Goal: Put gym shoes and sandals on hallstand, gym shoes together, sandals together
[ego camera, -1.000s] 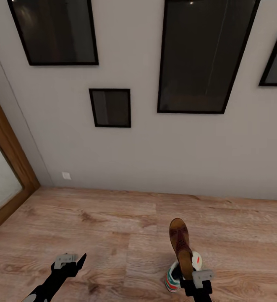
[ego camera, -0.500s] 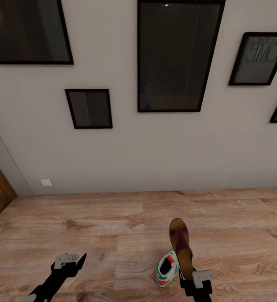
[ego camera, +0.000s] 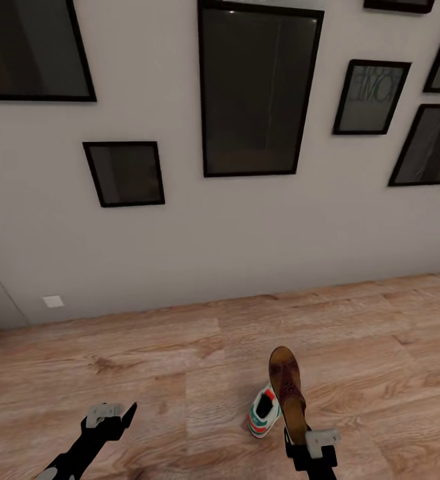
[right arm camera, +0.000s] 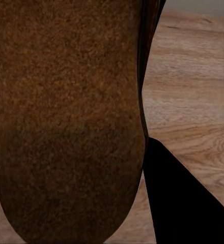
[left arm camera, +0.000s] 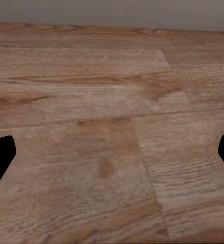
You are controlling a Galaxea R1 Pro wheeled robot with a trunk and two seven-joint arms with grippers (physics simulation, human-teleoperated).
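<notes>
My right gripper (ego camera: 301, 437) is shut on a dark brown sandal (ego camera: 287, 390), which it holds above the corridor floor (ego camera: 180, 360) with the toe pointing away from me. In the right wrist view the sandal's brown sole (right arm camera: 66, 117) is seen close up, with one black finger (right arm camera: 180, 203) beside it. A cream-white gym shoe (ego camera: 263, 415) with green stripes and a red tab lies on the floor just left of the held sandal, partly hidden by it. My left gripper (ego camera: 113, 417) hangs open and empty over bare planks (left arm camera: 112, 127). The hallstand is out of view.
A pale grey wall (ego camera: 247, 227) with several black-framed pictures (ego camera: 257, 90) stands close ahead. A white wall socket (ego camera: 53, 301) sits low at the left. Wood floor stretches to both sides.
The camera has swung to the right, so the wall pictures and the wooden door frame slid left. Both grippers keep their places in view. The sandal stays in my right gripper.
</notes>
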